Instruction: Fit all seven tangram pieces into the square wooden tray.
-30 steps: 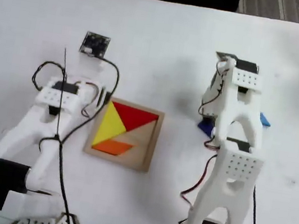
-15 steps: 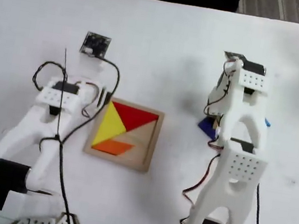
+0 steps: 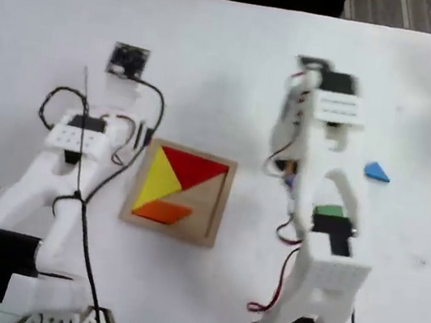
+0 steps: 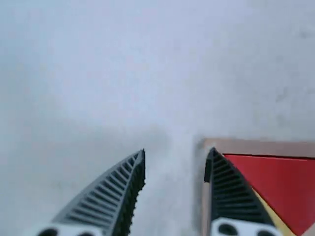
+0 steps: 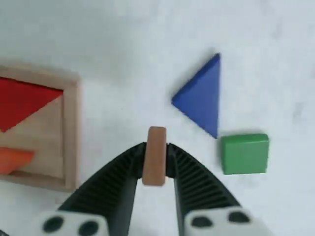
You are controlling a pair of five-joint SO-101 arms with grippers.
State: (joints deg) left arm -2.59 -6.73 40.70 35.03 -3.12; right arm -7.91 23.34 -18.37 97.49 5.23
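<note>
Lying in the tray (image 3: 206, 209): red piece (image 3: 194, 166), yellow piece (image 3: 156, 181), orange piece (image 3: 162, 212).

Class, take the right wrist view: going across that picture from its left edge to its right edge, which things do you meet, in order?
In order: square wooden tray → brown piece, clamped in the right gripper → blue triangle → green square.
</note>
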